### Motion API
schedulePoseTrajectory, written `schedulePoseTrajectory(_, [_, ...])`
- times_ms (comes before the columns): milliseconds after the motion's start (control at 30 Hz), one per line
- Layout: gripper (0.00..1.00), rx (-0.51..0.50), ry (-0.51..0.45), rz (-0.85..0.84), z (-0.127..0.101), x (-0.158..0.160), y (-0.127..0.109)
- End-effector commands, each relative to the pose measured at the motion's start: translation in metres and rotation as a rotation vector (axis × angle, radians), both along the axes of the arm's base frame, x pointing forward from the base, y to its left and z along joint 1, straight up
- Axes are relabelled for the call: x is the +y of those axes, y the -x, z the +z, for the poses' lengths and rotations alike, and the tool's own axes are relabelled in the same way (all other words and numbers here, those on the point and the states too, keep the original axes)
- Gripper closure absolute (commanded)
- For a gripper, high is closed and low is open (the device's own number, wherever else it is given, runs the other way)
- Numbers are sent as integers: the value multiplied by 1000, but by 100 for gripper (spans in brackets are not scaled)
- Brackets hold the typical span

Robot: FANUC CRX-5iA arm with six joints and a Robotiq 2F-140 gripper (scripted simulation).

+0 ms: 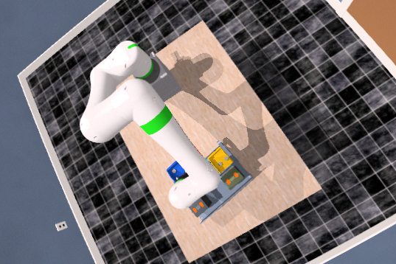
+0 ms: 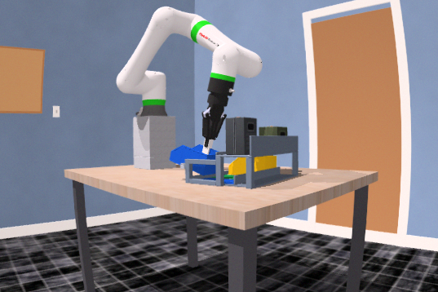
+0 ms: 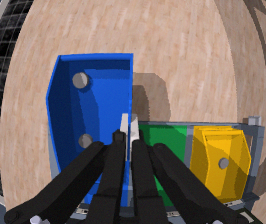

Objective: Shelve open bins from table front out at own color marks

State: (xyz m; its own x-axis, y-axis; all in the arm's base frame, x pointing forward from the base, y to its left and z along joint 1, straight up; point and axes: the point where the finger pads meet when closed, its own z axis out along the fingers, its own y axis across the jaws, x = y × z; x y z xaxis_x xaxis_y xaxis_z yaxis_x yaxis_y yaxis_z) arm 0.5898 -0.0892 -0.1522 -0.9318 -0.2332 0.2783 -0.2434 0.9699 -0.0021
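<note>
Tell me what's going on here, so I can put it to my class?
A white robot arm has its black two-finger gripper pinched shut on a side wall of the open blue plastic bin. The bin hangs tilted at the front of the grey metal shelf on the wooden table, not yet seated level. The open yellow bin already sits in the shelf, and a green mark shows between the two bins.

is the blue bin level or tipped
Tipped. In the exterior view the blue bin slants, one end raised over the shelf front, with the shut gripper pinching its wall.
</note>
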Motion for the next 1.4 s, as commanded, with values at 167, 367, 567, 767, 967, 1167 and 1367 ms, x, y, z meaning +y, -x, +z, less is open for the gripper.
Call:
schedulePoseTrajectory(167, [100,0,0,0,0,1,-6])
schedulePoseTrajectory(367, [100,0,0,0,0,2,-9])
schedulePoseTrajectory(567, [100,0,0,0,0,2,-10])
schedulePoseTrajectory(767, [100,0,0,0,0,3,-12])
schedulePoseTrajectory(967, [100,0,0,0,0,3,-13])
schedulePoseTrajectory(1167, [100,0,0,0,0,3,-13])
schedulePoseTrajectory(1367, [100,0,0,0,0,3,-13])
